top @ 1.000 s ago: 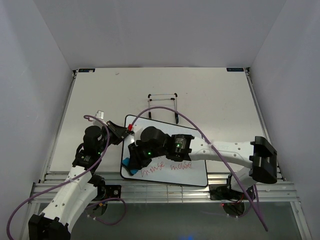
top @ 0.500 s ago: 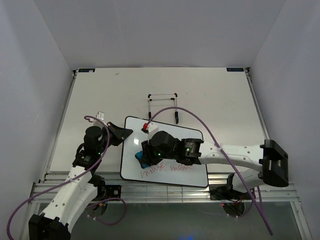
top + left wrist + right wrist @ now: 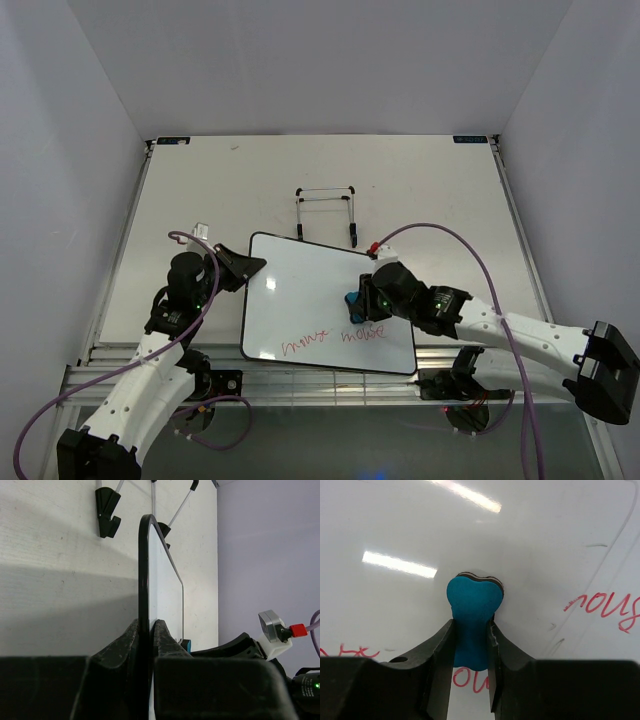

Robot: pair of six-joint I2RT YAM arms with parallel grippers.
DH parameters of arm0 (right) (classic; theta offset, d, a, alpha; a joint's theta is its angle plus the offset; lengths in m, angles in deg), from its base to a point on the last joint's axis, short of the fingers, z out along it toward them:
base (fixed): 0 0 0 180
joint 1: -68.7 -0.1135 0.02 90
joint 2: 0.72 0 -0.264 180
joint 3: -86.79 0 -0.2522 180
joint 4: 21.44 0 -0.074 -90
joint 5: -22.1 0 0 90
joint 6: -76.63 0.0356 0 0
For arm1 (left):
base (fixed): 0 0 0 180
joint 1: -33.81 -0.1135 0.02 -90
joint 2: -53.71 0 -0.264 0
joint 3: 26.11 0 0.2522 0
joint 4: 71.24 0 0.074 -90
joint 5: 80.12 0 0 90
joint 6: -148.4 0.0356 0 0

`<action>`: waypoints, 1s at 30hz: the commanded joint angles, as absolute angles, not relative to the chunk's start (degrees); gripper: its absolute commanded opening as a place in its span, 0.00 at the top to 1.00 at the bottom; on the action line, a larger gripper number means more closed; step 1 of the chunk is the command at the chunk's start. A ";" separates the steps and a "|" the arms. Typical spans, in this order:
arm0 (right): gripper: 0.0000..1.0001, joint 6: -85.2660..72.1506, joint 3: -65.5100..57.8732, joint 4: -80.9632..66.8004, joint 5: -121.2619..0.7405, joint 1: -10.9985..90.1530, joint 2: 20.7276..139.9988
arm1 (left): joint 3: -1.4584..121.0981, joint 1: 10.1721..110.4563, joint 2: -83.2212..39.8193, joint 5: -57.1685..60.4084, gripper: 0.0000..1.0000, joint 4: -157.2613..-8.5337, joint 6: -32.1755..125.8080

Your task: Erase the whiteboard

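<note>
The whiteboard (image 3: 310, 290) is held tilted near the table's front, white with a thin black rim and red handwriting along its near edge. My left gripper (image 3: 252, 266) is shut on the board's left rim (image 3: 143, 570), one finger on each side of the edge. My right gripper (image 3: 354, 301) is shut on a blue bone-shaped eraser (image 3: 472, 615), which rests on the whiteboard (image 3: 420, 525) over its right half. Red words (image 3: 605, 602) show beside and below the eraser.
A silver wire stand (image 3: 328, 212) sits on the table just behind the board; its feet (image 3: 107, 511) show past the board's far end. Purple cables loop over both arms. Grey walls close in the table on three sides.
My right gripper has swept the eraser from the board's left side across to its right half. The board's upper area has come into view. The left arm has not moved.
</note>
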State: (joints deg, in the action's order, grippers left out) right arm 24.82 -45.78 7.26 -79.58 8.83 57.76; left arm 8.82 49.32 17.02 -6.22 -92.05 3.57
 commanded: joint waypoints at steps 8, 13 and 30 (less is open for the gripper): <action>0.92 17.92 -39.31 5.61 -68.63 9.03 64.49 | 10.06 49.90 17.32 -6.03 1.00 -94.14 9.27; 0.92 15.38 -27.53 1.03 -66.50 6.05 73.27 | 9.45 49.90 18.20 -6.38 1.00 -94.14 9.27; 0.92 10.45 -14.49 6.47 -66.67 13.23 91.93 | 8.57 49.90 20.57 -6.03 1.00 -95.90 9.35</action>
State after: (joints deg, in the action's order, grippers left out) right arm 12.52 -9.85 2.76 -63.54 9.68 91.07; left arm 8.60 49.23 19.36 -5.93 -94.02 3.41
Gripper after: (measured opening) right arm 0.328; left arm 0.188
